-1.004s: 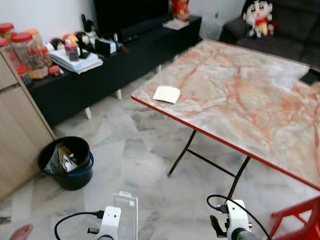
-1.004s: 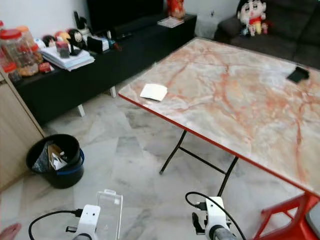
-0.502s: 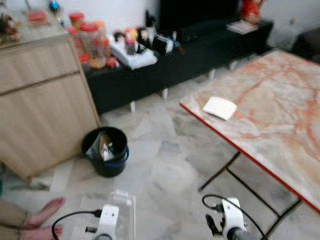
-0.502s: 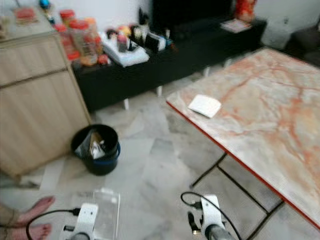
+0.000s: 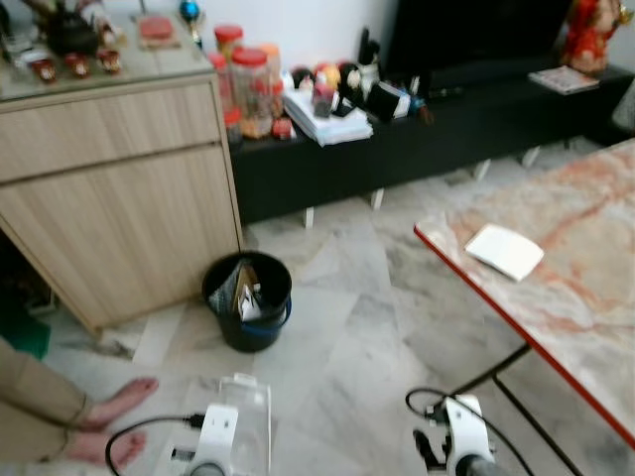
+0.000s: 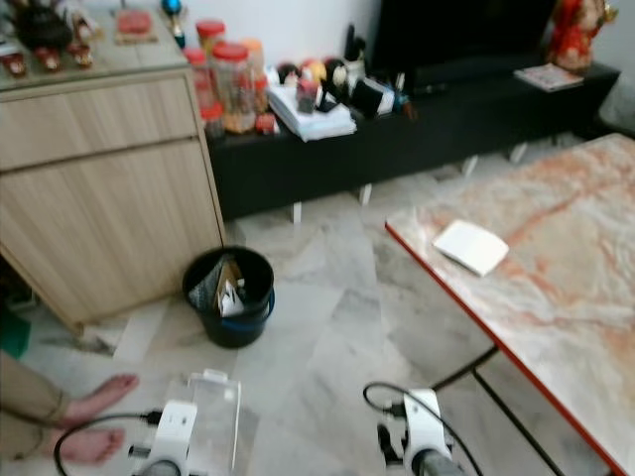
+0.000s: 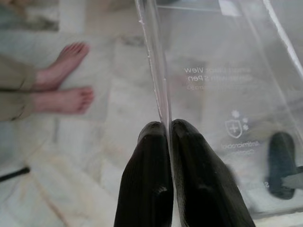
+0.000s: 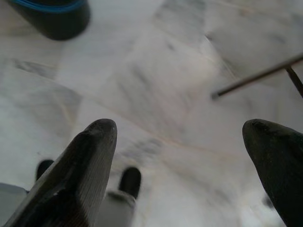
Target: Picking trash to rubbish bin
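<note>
A clear plastic package (image 5: 247,424) with faint print (image 7: 222,94) is pinched edge-on between the two black fingers of my left gripper (image 7: 169,126), low in front of me. The black rubbish bin (image 5: 247,300) with a blue band stands on the marble floor ahead, beside a wooden cabinet, with trash inside it. My right gripper (image 8: 180,132) hangs open over bare floor, holding nothing; its wrist (image 5: 456,451) shows at the bottom of the left eye view. A white flat piece (image 5: 505,251) lies near the corner of the red-edged marble table (image 5: 585,317).
A person's bare feet (image 5: 111,421) rest on the floor at my left. The wooden cabinet (image 5: 119,198) stands behind the bin. A black low TV bench (image 5: 437,139) with jars and papers runs along the wall. The table's black legs (image 8: 255,78) are at my right.
The camera has turned left: the bin, cabinet and feet have come further into view and the table has slid right. The left gripper still holds the package.
</note>
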